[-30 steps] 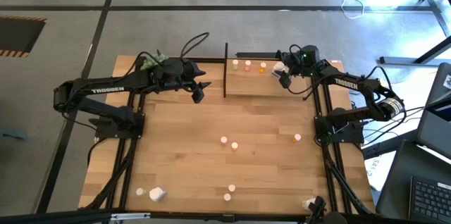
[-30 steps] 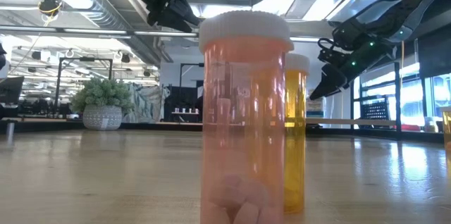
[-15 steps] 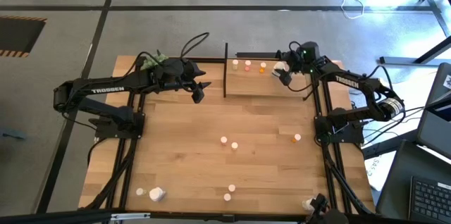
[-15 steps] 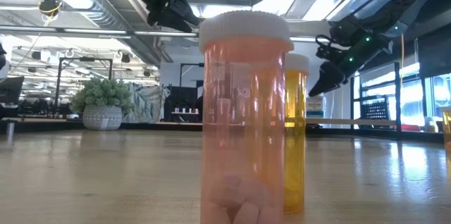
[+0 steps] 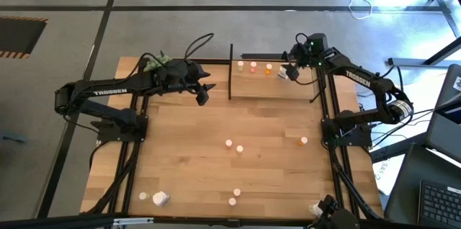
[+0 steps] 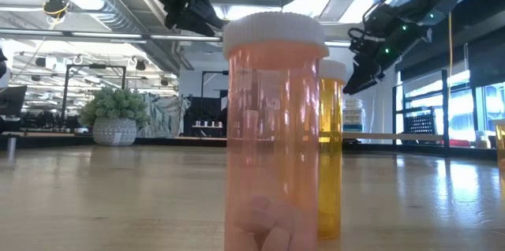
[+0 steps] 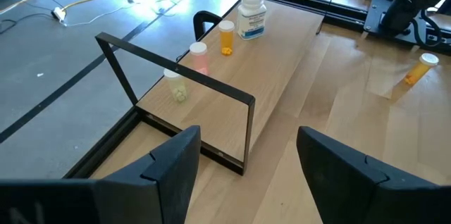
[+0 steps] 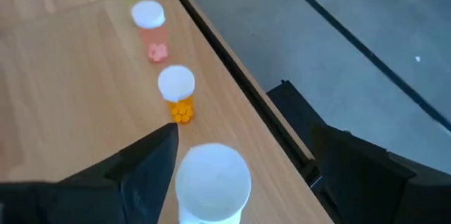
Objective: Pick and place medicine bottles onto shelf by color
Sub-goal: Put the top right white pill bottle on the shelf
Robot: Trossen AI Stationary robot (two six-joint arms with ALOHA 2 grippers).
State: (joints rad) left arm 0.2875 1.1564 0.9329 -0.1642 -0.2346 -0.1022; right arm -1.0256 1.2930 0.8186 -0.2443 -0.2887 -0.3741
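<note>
The shelf (image 5: 274, 83) stands at the table's far edge, right of the middle. On its board a row of medicine bottles stands upright: a pale one (image 7: 175, 86), a pink one (image 7: 199, 56), an orange one (image 7: 226, 37) and a larger white one (image 7: 251, 15). My right gripper (image 5: 289, 72) hangs open above the white bottle (image 8: 211, 179), a finger on either side of its cap and clear of it. My left gripper (image 5: 202, 93) waits open and empty in the air left of the shelf. Several small bottles (image 5: 234, 146) stand loose on the table.
An orange bottle (image 5: 302, 141) stands near the right arm's base. More bottles (image 5: 159, 199) sit near the front edge, among them a pink one (image 6: 274, 132) close to the low camera. A green plant ball (image 5: 158, 60) sits at the far left corner. Black uprights (image 7: 120, 69) frame the shelf.
My right gripper has risen from the shelf, straight above the white bottle, and tipped a little. The white bottle stays upright on the board at the row's right end.
</note>
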